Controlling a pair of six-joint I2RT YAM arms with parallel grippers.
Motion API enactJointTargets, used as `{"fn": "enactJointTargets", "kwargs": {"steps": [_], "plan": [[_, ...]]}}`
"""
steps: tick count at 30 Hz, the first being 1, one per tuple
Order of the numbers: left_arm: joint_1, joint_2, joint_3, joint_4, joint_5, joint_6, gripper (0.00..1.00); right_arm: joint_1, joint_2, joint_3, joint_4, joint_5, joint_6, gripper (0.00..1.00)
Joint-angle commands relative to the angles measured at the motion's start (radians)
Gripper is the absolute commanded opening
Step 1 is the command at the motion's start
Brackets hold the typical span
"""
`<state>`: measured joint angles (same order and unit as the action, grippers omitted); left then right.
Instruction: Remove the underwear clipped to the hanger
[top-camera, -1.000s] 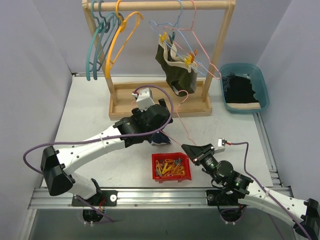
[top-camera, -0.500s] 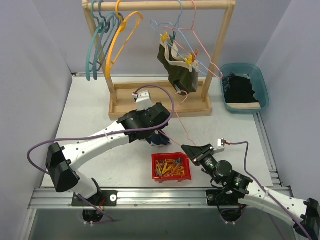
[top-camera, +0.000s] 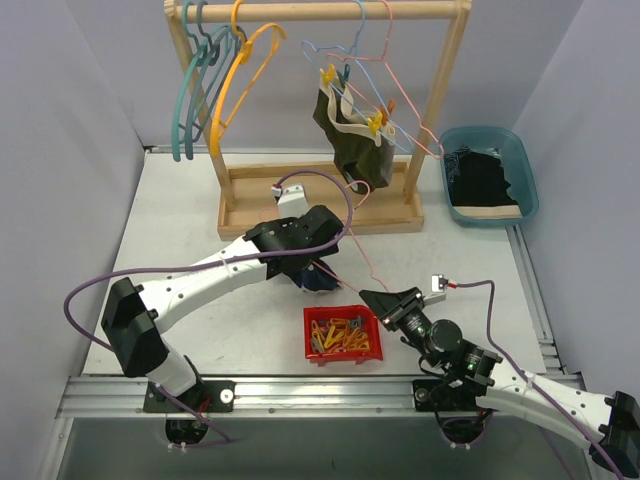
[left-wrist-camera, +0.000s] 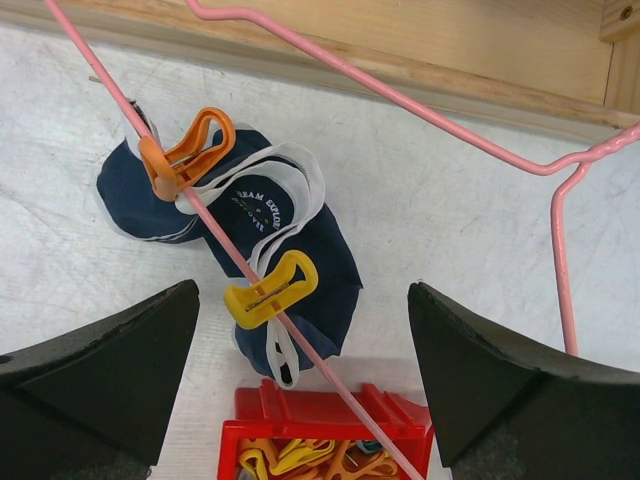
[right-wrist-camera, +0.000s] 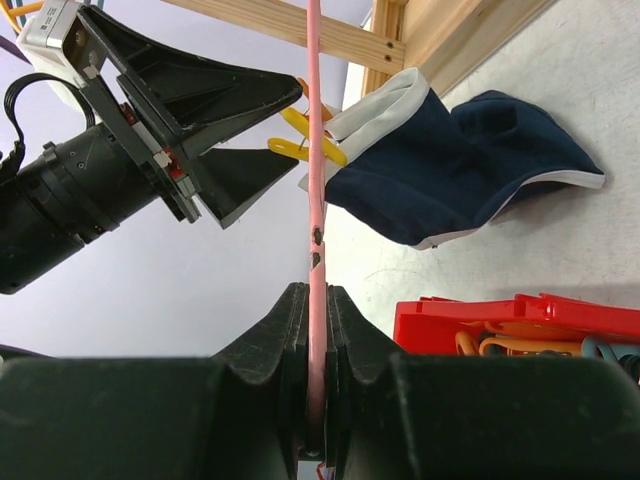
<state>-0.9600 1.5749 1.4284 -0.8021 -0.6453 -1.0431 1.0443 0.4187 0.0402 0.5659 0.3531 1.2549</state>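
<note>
A navy brief (left-wrist-camera: 300, 250) with a pale waistband hangs above the table, clipped to a pink wire hanger (left-wrist-camera: 215, 232) by an orange clip (left-wrist-camera: 185, 155) and a yellow clip (left-wrist-camera: 270, 290). My left gripper (left-wrist-camera: 300, 400) is open just above it, one finger on each side, touching nothing. In the top view it (top-camera: 318, 272) covers most of the brief (top-camera: 322, 284). My right gripper (right-wrist-camera: 313, 330) is shut on the hanger's wire (right-wrist-camera: 313, 200), with the navy brief (right-wrist-camera: 460, 170) beyond. A dark olive-black brief (top-camera: 350, 140) hangs clipped on the rack.
A red bin (top-camera: 343, 335) of clips sits just in front of the brief, between the arms. The wooden rack (top-camera: 320, 205) holds several empty hangers (top-camera: 215, 80). A teal tub (top-camera: 527, 170) with dark cloth stands at the right.
My left arm has come down slightly over the navy brief. The right gripper has kept its hold on the pink hanger.
</note>
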Motion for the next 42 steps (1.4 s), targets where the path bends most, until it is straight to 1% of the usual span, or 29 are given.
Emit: {"fn": "enactJointTargets", "kwargs": {"steps": [1,3,5,6,8,9,16,17,19,20,22,23,26,30,33,36,38,42], "plan": [[0.006,-0.001,0.032,0.037,0.016,0.015,0.96,0.010,-0.003,-0.020,0.089,0.010,-0.014,0.00],[0.007,-0.004,0.014,0.052,0.025,0.020,0.99,0.010,-0.009,-0.020,0.086,0.012,-0.012,0.00],[0.010,-0.006,0.006,0.073,0.035,0.025,1.00,0.010,-0.014,-0.020,0.085,0.009,-0.015,0.00],[0.012,-0.004,0.004,0.075,0.039,0.026,0.93,0.010,-0.014,-0.020,0.084,0.009,-0.015,0.00],[0.014,-0.004,0.004,0.078,0.042,0.029,0.90,0.010,-0.015,-0.019,0.083,0.009,-0.017,0.00],[0.014,-0.007,0.003,0.081,0.041,0.032,0.85,0.010,-0.017,-0.019,0.081,0.007,-0.017,0.00],[0.015,-0.033,-0.022,0.104,0.045,0.046,0.67,0.010,-0.034,-0.028,0.078,0.010,-0.011,0.00],[0.015,-0.038,-0.029,0.106,0.049,0.046,0.61,0.010,-0.035,-0.026,0.077,0.012,-0.011,0.00],[0.015,-0.047,-0.036,0.112,0.050,0.052,0.55,0.010,-0.044,-0.028,0.069,0.017,-0.012,0.00],[0.015,-0.050,-0.043,0.112,0.053,0.052,0.50,0.010,-0.046,-0.026,0.066,0.018,-0.012,0.00],[0.015,-0.059,-0.049,0.112,0.055,0.054,0.45,0.010,-0.055,-0.025,0.054,0.023,-0.014,0.00],[0.015,-0.064,-0.051,0.113,0.056,0.054,0.38,0.010,-0.058,-0.025,0.051,0.023,-0.014,0.00],[0.015,-0.081,-0.065,0.116,0.058,0.052,0.29,0.010,-0.070,-0.023,0.039,0.029,-0.014,0.00],[0.015,-0.102,-0.072,0.116,0.058,0.055,0.20,0.008,-0.089,-0.014,0.003,0.044,-0.020,0.00],[0.014,-0.113,-0.079,0.113,0.062,0.058,0.17,0.010,-0.104,-0.005,-0.026,0.060,-0.029,0.00],[0.015,-0.128,-0.095,0.116,0.070,0.054,0.10,0.010,-0.113,0.006,-0.055,0.081,-0.038,0.00],[0.015,-0.147,-0.123,0.138,0.072,0.052,0.07,0.008,-0.112,0.020,-0.076,0.095,-0.041,0.00],[0.015,-0.213,-0.183,0.234,0.078,0.080,0.03,0.010,-0.089,0.049,-0.113,0.133,-0.052,0.00]]}}
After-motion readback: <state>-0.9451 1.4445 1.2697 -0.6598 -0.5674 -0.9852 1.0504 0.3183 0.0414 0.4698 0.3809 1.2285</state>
